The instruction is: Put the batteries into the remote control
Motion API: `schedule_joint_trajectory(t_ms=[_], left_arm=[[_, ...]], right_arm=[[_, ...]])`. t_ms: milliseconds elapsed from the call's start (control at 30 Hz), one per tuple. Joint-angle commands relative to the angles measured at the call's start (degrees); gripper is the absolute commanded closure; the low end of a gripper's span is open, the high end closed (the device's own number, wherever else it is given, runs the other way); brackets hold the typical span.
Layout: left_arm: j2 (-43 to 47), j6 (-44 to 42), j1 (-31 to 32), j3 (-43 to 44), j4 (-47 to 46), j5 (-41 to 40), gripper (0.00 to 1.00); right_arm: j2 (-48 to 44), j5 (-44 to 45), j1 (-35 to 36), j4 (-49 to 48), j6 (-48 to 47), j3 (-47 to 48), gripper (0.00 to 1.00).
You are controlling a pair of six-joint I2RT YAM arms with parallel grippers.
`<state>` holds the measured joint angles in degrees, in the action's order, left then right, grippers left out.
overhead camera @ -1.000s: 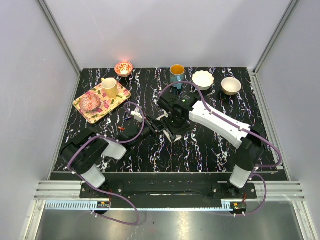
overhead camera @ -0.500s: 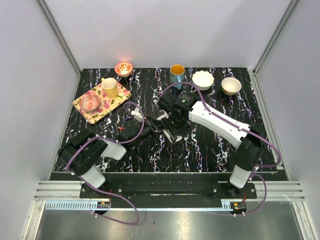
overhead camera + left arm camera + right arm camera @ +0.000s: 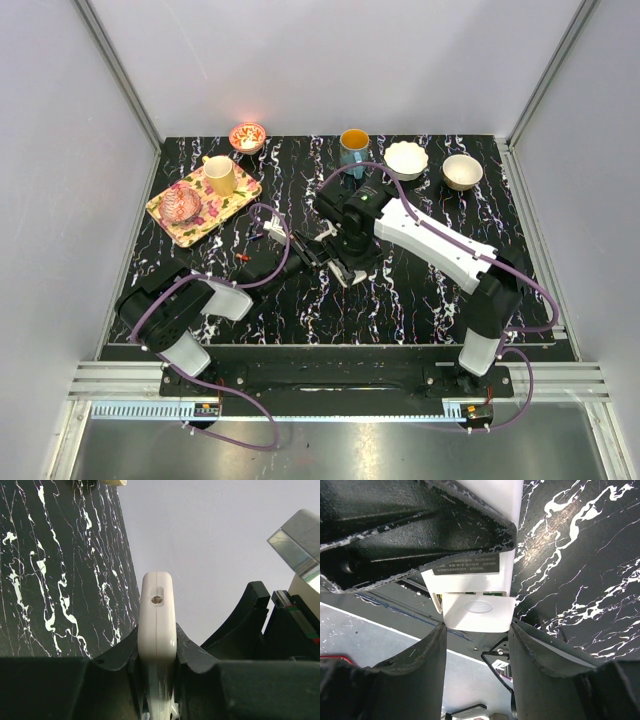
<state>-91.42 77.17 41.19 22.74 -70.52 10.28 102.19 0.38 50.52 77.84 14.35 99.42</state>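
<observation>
Progress: early, by my reading. A small reddish battery [image 3: 243, 257] lies loose on the black marbled table [image 3: 420, 300], just left of the left arm's wrist, so at least that one is not loaded. I cannot find the greenish one; a trace of green shows at the compartment edge in the right wrist view, too small to call. The remote [image 3: 157, 625] is off the table, held between the two arms near the table's middle. Its battery cover [image 3: 478, 611], ridged thumb grip facing the camera, sits at the end of the remote's back below the printed label, part slid off or not fully seated. Left to do, as I judge it: clear the cover, seat both batteries, refit the cover. Pose: the left arm reaches in from the near-left corner, and the left gripper [image 3: 157, 645] is clamped tight on the remote's flat faces, with the remote edge-on between the fingers. The right arm stretches in from the near-right corner, wrist bent down. The right gripper [image 3: 477, 628] stands about half closed, its fingers against the cover's two side edges, apparently pinching it.
</observation>
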Motion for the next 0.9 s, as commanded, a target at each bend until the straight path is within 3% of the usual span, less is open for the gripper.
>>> schedule_joint_trajectory(t_ms=[0,867], left_arm=[[2.3,-0.6,1.0,0.5,-20.1,1.8,1.00],[1.9,-0.1,1.9,0.4,-21.0,1.8,1.00]], right_arm=[[0.6,-0.2,0.0,0.6,-1.2,3.2,1.00],[1.2,-3.9,-0.1,1.0,-1.1,3.8,1.00]])
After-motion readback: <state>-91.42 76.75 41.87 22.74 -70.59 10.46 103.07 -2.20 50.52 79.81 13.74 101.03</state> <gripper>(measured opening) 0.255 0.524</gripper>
